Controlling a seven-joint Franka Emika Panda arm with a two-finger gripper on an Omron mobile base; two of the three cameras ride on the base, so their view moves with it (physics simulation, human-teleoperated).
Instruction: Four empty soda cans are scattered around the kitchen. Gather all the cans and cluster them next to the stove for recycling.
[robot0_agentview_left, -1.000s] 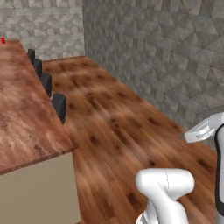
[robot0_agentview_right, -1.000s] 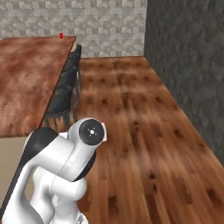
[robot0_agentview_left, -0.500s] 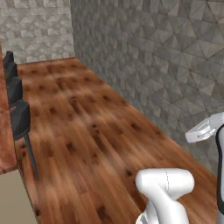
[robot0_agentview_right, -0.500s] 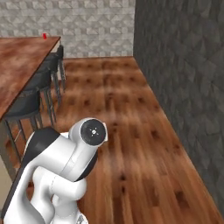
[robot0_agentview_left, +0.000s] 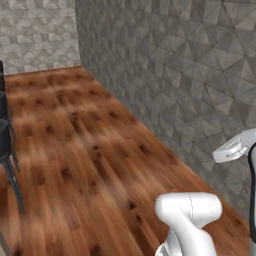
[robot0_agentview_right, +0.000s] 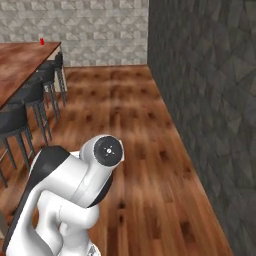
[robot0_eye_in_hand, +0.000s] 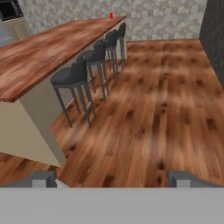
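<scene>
Item: soda can (robot0_eye_in_hand: 111, 15), red, at twelve o'clock on the far end of the island counter (robot0_eye_in_hand: 52, 48). Gripper (robot0_eye_in_hand: 111, 178) fingers spread wide, empty. Step: travelling to fetch. Next: drive alongside the stools (robot0_eye_in_hand: 87, 65).

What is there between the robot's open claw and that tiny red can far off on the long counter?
In the hand view, wooden floor, four stools, then countertop separate gripper from soda can.

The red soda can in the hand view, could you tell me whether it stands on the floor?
No, the red soda can stands on the far end of the wooden counter, above the bar stools.
</scene>
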